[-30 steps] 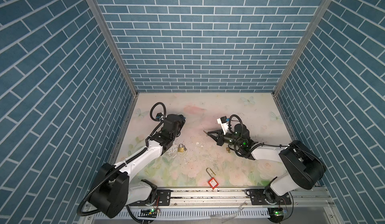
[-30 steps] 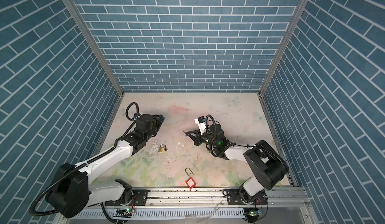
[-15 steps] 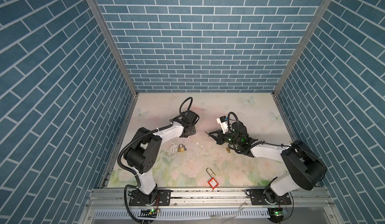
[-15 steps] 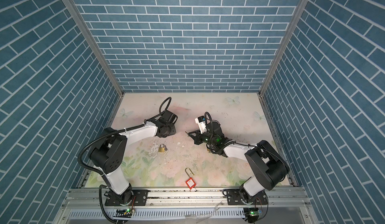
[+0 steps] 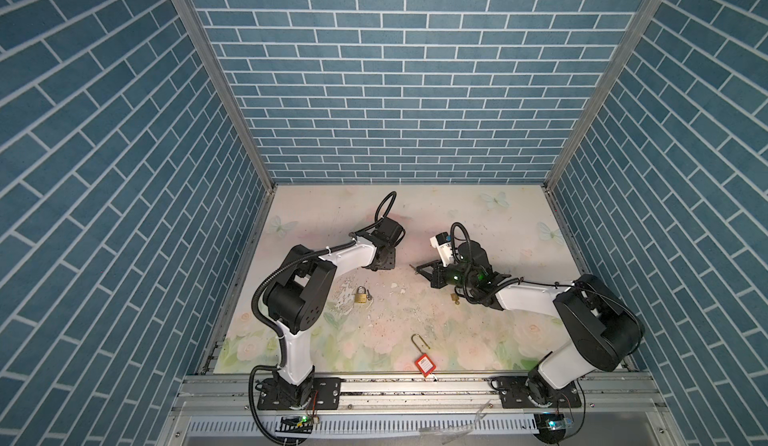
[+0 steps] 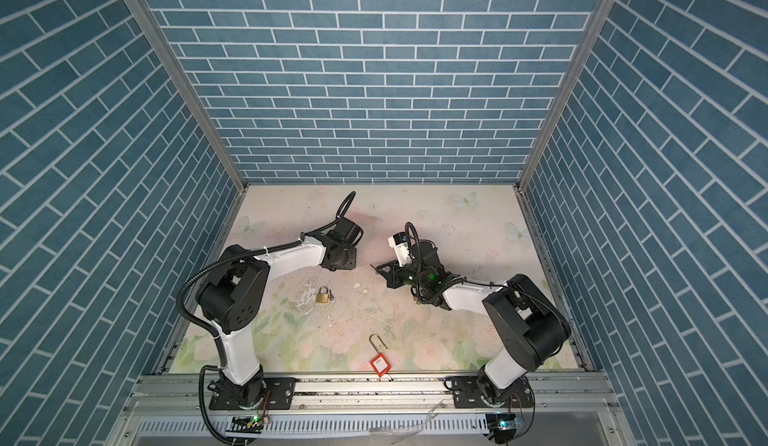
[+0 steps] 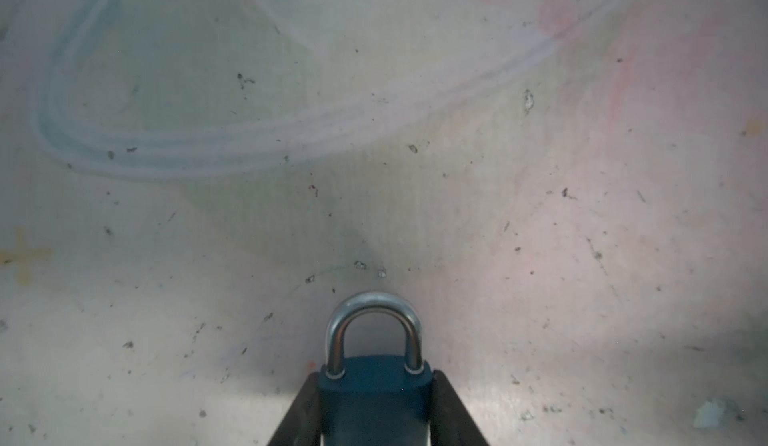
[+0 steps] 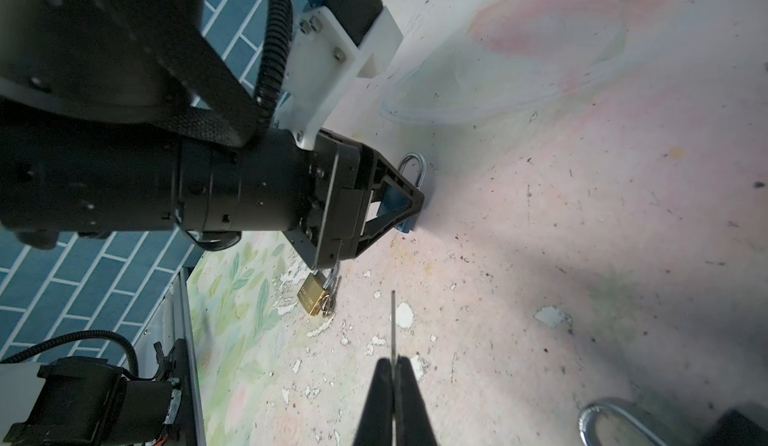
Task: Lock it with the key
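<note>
A blue padlock [image 7: 374, 394] with a silver shackle [image 7: 373, 319] is clamped between the fingers of my left gripper [image 7: 374, 410], shackle pointing away from the wrist, just above the mat. In the right wrist view its blue corner [image 8: 409, 224] pokes out of the left gripper [image 8: 399, 203]. My right gripper [image 8: 394, 367] is shut on the key [image 8: 392, 323], whose thin blade sticks out edge-on towards the left gripper. In both top views the left gripper [image 5: 384, 262] [image 6: 343, 262] and the right gripper [image 5: 419, 269] [image 6: 377, 269] face each other with a short gap between them.
A brass padlock [image 5: 360, 295] [image 8: 312, 296] lies on the floral mat near the left arm. A red padlock [image 5: 424, 364] with a long open shackle lies by the front rail. Another silver shackle [image 8: 602, 419] shows close beside the right gripper. Blue brick walls enclose the mat.
My left arm has folded and swung its gripper right, towards the middle and the right gripper. The right arm has hardly moved and keeps hold of the key.
</note>
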Controlling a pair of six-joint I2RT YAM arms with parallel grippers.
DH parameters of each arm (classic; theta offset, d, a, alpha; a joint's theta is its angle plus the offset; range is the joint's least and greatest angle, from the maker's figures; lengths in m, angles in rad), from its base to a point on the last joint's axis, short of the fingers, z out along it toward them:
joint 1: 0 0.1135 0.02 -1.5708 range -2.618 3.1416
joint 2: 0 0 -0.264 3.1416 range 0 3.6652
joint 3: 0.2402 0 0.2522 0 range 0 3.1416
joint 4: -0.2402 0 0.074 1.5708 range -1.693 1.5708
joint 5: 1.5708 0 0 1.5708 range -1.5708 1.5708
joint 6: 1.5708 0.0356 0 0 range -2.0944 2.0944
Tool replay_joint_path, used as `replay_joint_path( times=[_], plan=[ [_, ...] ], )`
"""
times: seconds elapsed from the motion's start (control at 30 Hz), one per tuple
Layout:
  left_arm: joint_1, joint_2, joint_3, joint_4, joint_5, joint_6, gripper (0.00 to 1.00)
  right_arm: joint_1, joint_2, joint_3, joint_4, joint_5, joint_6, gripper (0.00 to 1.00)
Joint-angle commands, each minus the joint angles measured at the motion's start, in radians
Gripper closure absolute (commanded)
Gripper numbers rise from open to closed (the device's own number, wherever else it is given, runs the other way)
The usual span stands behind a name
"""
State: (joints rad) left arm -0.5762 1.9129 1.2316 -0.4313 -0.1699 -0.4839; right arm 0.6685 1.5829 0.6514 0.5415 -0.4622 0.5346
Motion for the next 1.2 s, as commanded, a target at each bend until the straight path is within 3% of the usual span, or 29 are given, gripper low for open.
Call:
replay_joint_path(
  times=[0.0, 0.23, 0.37, 0.53, 0.67, 0.83, 0.97, 1.17],
  plan=[
    [0.001, 0.021, 0.035, -0.030, -0.003, 0.074, 0.94, -0.006, 0.012, 0.027, -0.018, 0.017, -0.004, 1.00],
    [0.001, 0.015, 0.025, -0.002, -0.025, 0.089, 0.48, -0.011, 0.024, 0.028, -0.022, 0.020, 0.014, 1.00],
    [0.004, -0.028, 0.013, 0.028, -0.017, 0.100, 0.32, -0.014, 0.039, 0.041, -0.037, 0.030, 0.034, 1.00],
    [0.020, -0.118, 0.002, 0.050, -0.019, 0.104, 0.27, -0.015, 0.075, 0.078, -0.063, 0.033, 0.055, 1.00],
    [0.036, -0.269, -0.043, 0.088, -0.061, 0.100, 0.26, -0.015, 0.143, 0.154, -0.113, 0.019, 0.071, 1.00],
    [0.052, -0.510, -0.175, 0.205, -0.113, 0.128, 0.24, -0.015, 0.250, 0.250, -0.131, 0.004, 0.081, 1.00],
    [0.088, -0.691, -0.314, 0.307, -0.091, 0.150, 0.18, -0.014, 0.344, 0.349, -0.169, -0.012, 0.085, 1.00],
    [0.132, -0.840, -0.451, 0.368, -0.078, 0.163, 0.14, -0.008, 0.449, 0.444, -0.181, -0.053, 0.107, 1.00]
  ],
)
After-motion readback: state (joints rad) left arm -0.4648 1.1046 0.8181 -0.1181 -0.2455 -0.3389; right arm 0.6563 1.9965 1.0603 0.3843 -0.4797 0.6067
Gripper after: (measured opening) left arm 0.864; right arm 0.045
